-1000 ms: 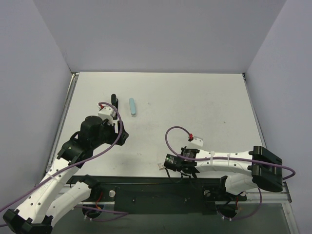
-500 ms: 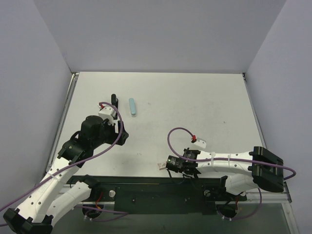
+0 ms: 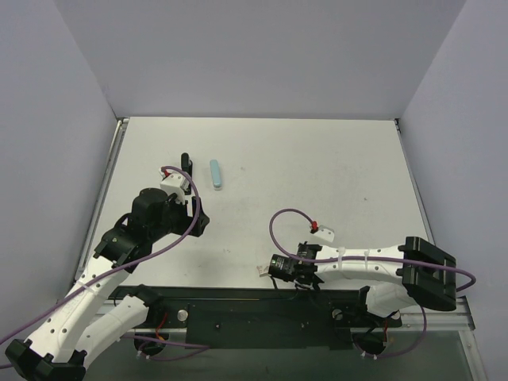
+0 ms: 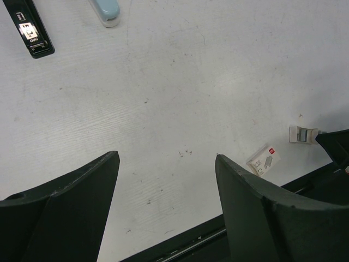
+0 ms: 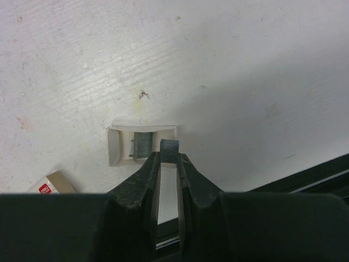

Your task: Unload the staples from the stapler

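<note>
The stapler lies in two parts at the back left: a black base (image 3: 186, 167) (image 4: 32, 30) and a light-blue top (image 3: 215, 175) (image 4: 106, 10). My right gripper (image 3: 267, 270) (image 5: 169, 156) is low near the table's front edge, shut on a short grey strip of staples (image 5: 169, 149). The strip's tip is at the edge of a small white staple tray (image 5: 114, 146) that holds another grey strip (image 5: 143, 146). My left gripper (image 3: 198, 216) (image 4: 164, 158) is open and empty, hovering over bare table in front of the stapler parts.
A small white staple-box sleeve with a red mark (image 5: 53, 184) (image 4: 264, 160) lies just beside the tray (image 4: 301, 134). The table's black front rail (image 3: 238, 305) runs right in front of my right gripper. Purple cables loop above both wrists.
My right arm has shifted slightly, its cable loop swinging, with the gripper staying at the tray by the front edge. The left arm has not moved.
</note>
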`<state>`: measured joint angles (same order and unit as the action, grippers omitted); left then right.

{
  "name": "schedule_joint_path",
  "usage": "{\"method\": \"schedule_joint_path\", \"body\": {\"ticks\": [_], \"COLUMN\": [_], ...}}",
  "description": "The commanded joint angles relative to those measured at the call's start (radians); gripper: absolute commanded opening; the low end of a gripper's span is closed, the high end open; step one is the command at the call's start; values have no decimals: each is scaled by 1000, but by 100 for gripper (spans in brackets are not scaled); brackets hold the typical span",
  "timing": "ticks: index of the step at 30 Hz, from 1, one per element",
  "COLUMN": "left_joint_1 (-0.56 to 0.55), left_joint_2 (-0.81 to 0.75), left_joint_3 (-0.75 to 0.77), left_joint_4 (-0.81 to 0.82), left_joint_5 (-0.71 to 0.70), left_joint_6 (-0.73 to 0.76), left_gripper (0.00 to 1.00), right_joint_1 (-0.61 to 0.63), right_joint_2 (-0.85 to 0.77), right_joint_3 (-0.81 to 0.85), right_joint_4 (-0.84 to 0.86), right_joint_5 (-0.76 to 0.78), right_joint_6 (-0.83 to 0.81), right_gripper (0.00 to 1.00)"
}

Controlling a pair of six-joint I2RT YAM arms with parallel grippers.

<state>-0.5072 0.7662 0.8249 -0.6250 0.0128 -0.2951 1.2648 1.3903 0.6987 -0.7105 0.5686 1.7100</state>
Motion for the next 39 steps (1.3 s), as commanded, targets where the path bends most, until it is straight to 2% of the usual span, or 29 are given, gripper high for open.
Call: {"method": "schedule_joint_path", "body": {"ticks": [1,29,31,36,39], "left_joint_1": [9,-5,-5,-7,-5], "left_joint_2": [-11,-24,-24,-22,-22], "left_joint_3": [11,11,11,10,11], "left_joint_4": [36,31,31,31,33], "left_joint_5": [-1,-4,-4,-4,-4], "left_joint_6": [-3,-1,-3,-3,-3], "left_gripper": [81,81,81,82,81], "right_joint_1": [4,-5,-5,-7,-7], "right_joint_2": [13,62,65,65,64], "right_joint_3": [19,50,51,51,53], "right_joint_4": [-47,-17,-18,-18,-18], "right_joint_5": [31,19,19,17,19], "right_joint_6": [23,-6,-7,-9,-12], "right_gripper": [10,11,12,23,24]}}
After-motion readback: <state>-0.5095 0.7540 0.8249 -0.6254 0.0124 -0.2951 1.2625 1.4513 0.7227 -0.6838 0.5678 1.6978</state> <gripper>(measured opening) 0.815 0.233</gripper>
